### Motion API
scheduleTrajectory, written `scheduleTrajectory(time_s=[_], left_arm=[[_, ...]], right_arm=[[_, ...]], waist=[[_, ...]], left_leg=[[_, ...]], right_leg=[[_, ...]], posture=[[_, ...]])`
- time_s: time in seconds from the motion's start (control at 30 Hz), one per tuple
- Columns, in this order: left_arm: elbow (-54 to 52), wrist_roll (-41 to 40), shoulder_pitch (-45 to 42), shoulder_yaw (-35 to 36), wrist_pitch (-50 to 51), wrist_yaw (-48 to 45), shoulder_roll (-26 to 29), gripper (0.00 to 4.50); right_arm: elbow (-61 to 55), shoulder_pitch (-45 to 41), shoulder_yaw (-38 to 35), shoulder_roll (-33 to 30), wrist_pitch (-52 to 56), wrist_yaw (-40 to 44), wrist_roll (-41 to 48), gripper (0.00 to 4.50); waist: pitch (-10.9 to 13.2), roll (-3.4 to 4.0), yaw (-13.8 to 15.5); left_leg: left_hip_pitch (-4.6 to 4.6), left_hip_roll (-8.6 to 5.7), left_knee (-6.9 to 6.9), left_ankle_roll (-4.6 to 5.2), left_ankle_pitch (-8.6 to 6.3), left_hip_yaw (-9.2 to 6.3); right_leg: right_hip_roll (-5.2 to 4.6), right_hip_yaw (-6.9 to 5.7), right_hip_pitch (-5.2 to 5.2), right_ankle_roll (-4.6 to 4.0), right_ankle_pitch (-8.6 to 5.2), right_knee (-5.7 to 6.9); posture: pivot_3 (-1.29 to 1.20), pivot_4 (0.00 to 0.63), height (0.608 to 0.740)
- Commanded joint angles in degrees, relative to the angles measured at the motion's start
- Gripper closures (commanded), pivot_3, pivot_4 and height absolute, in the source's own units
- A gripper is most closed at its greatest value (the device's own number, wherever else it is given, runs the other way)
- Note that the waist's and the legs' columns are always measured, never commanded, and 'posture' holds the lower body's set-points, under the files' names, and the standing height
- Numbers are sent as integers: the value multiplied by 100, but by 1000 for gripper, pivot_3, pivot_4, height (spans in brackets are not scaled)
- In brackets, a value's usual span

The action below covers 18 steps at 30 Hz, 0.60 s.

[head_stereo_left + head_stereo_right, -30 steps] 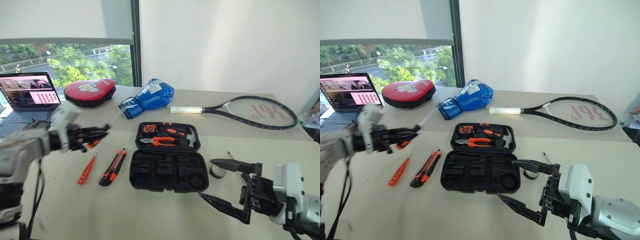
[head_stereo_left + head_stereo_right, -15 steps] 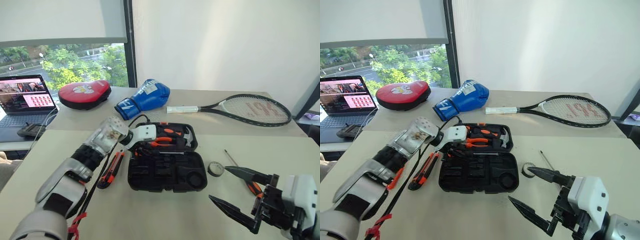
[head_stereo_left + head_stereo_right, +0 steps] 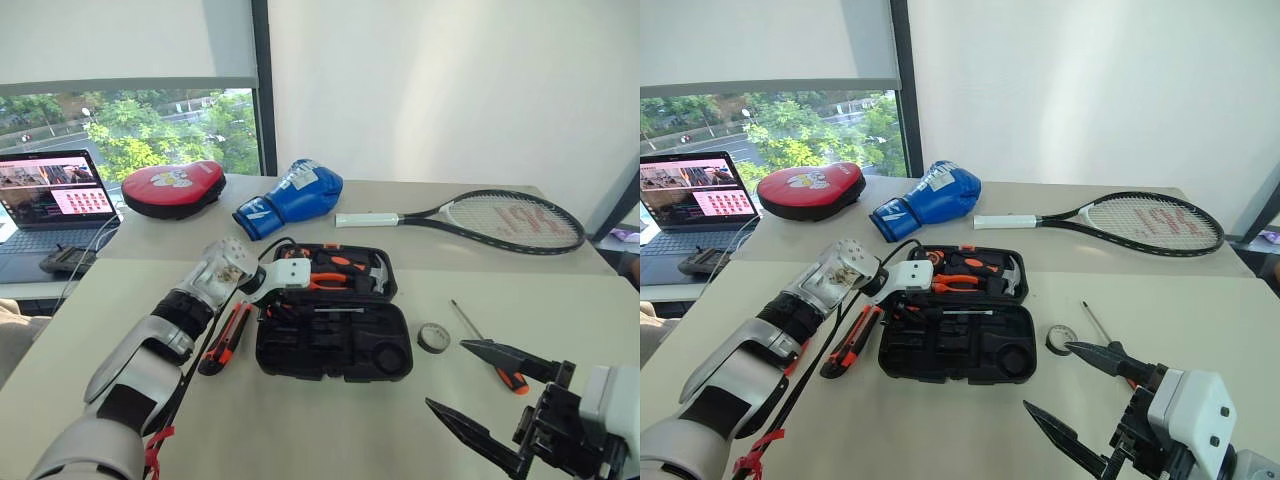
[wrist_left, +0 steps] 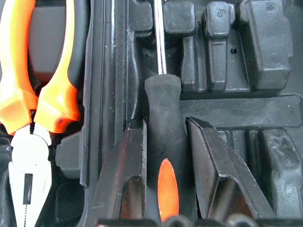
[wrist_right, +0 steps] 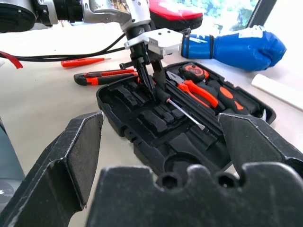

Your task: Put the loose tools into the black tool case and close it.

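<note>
Screwdriver (image 4: 163, 142) lies lengthwise in case (image 3: 335, 345) (shaft pointing right).

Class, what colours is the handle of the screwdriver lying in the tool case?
Black with an orange inset; the screwdriver shows best in the left wrist view.

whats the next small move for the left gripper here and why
Probably lift the left gripper straight up out of the black tool case. The screwdriver already lies along a recess in the case, and the fingers stand slightly apart on either side of its handle, so it looks released. The utility knife beside the case could come next.
</note>
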Motion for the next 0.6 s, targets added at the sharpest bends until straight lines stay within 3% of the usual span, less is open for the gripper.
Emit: scheduleTrajectory(time_s=[0.03, 0.07, 0.17, 0.27, 0.37, 0.47, 0.6], left_arm=[[-408, -651, 74, 940, 314, 104, 42, 1363], [-765, -1042, 164, 1252, 731, -91, 132, 955], [-1529, -1815, 470, 1892, 1967, -101, 185, 1100], [-1956, -2028, 961, 2325, 2649, 930, -264, 2149], [-2209, -1641, 1610, 2398, 2533, 2310, -919, 3320], [-2427, -1293, 2118, 2240, 2292, 3011, -1190, 4466], [-2577, -819, 2832, 1813, 2501, 3760, -1291, 4466]], right_arm=[[-130, 17, -226, -89, -125, 0, 179, 0], [-130, 34, -270, -93, -124, 3, 221, 0], [-130, -4, -309, -101, -63, -22, 279, 0], [-130, -184, -214, -195, 72, -191, 331, 0], [-130, -352, -109, -335, 127, -424, 397, 0], [-130, -483, -39, -433, 196, -616, 341, 0], [-130, -598, -160, -583, 776, -1311, 799, 0]], waist=[[0, 0, 12], [2, -2, 18], [3, -4, 21], [-6, 11, 34], [-10, 18, 81], [3, -4, 77], [-19, 20, 75]], left_leg=[[-6, 0, 5, 1, 0, -2], [-11, 2, 8, 1, 1, -5], [-40, 7, 25, 2, 0, -13], [-27, 4, 31, 3, -1, -14], [-1, -5, 35, 31, -17, -14], [-16, -8, 48, 37, -21, -13], [-15, -6, 49, 34, -21, -21]], right_leg=[[-1, -1, -4, 1, 1, 0], [-2, -2, -8, 2, 1, 2], [-3, -7, -30, 2, 3, 8], [-13, -3, -11, 16, -5, 6], [-30, -1, 21, 32, -11, 3], [-34, 2, 13, 43, 0, -1], [-40, 6, 19, 36, 5, -7]], posture=[[0, 150, 740], [0, 150, 740], [0, 150, 740], [0, 150, 740], [0, 150, 740], [0, 150, 740], [0, 150, 740]])
